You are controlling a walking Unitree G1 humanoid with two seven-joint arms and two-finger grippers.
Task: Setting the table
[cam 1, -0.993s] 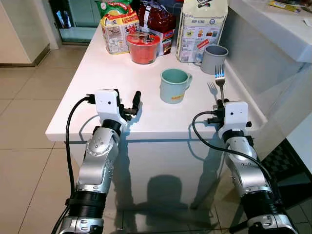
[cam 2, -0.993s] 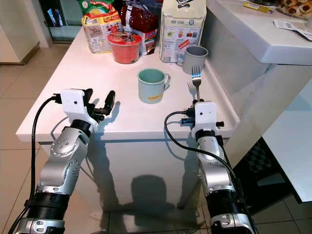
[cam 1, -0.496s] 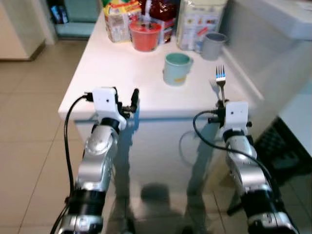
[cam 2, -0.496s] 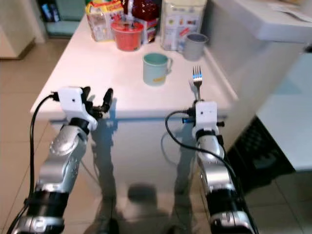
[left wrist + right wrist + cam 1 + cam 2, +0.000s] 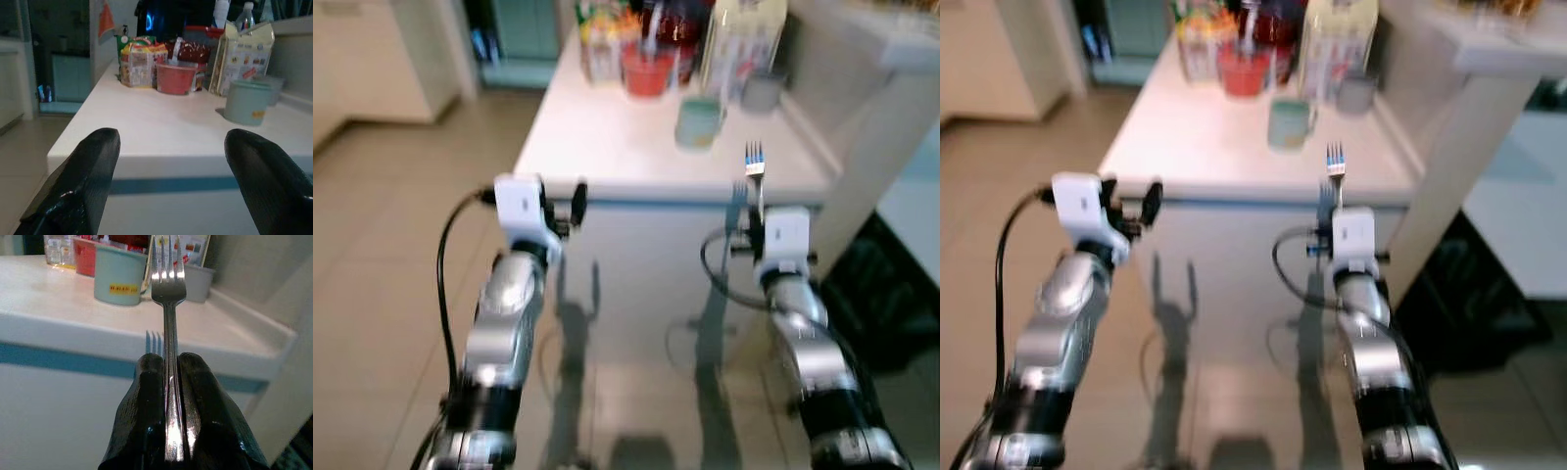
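Fork (image 5: pixel 167 289) is the thing to watch first: its thin handle is pinched between the two black fingers of the right gripper (image 5: pixel 167 406), and it lies about level with the tines pointing forward, well beyond the fingertips. The hold is only on the rear part of the handle, so I think the fork could turn or slip between the pads if the arm shakes while the robot walks, and then it would fall to the tiled floor (image 5: pixel 372 196) and not onto the table. The left gripper (image 5: pixel 171 181) is spread wide and holds nothing; it hangs in front of the near edge of the white table (image 5: pixel 161 132), apart from it. On the table, further back, stands a pale green mug (image 5: pixel 247 102), then a grey mug (image 5: pixel 198 281), a red bowl (image 5: pixel 175 78) and some food packages (image 5: pixel 139 63) behind. The head views are blurred, so the robot seems to be in motion, and both arms are now off the table top, in front of it. If it approaches again carelessly, the tines may knock the table edge or the green mug.
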